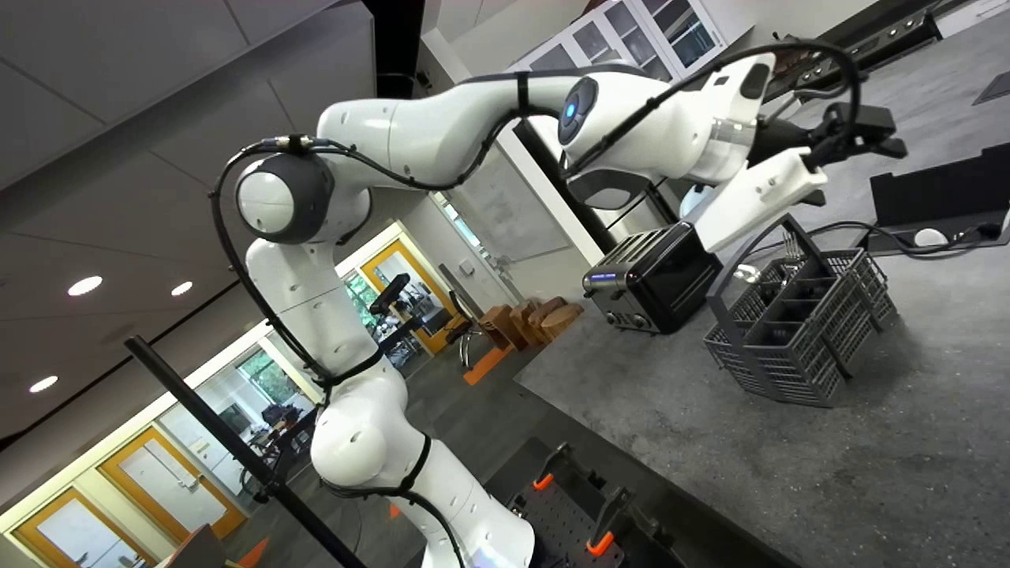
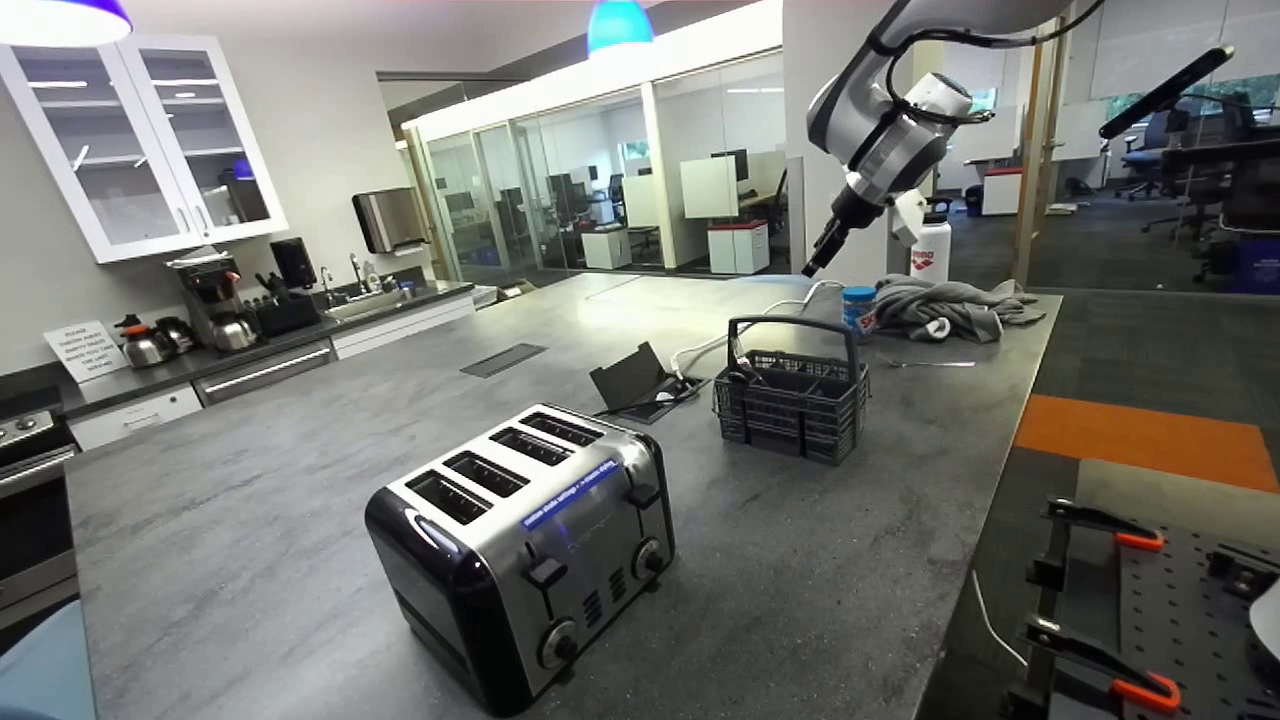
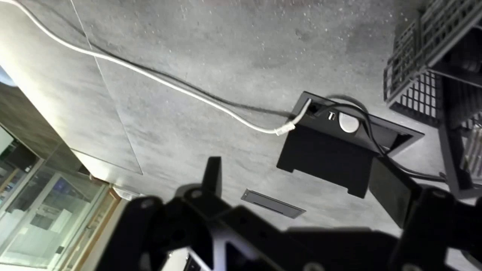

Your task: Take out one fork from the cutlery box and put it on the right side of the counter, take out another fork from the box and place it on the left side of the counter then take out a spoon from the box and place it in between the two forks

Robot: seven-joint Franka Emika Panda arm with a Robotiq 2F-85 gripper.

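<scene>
The dark grey cutlery box [image 1: 856,327] stands upright on the speckled counter [image 1: 931,465], its loop handle raised. Inside it, a fork [image 1: 792,251] shows its tines, and beside it the rounded bright head of what looks like the spoon [image 1: 746,273]. In an exterior view a slim silver utensil [image 2: 932,364] lies flat on the counter near the edge; it looks like a fork, but its head is too small to be sure. Above the counter, apart from the box [image 2: 790,405], hangs my gripper [image 3: 299,177]. Its fingers are spread wide with nothing between them.
A four-slot toaster [image 2: 530,540] sits near the box. Behind the box are an outlet unit [image 3: 324,150] with its lid up and a white cable [image 3: 180,90]. A grey towel [image 2: 950,310] and a blue-lidded tub [image 2: 858,310] rest near the utensil on the counter.
</scene>
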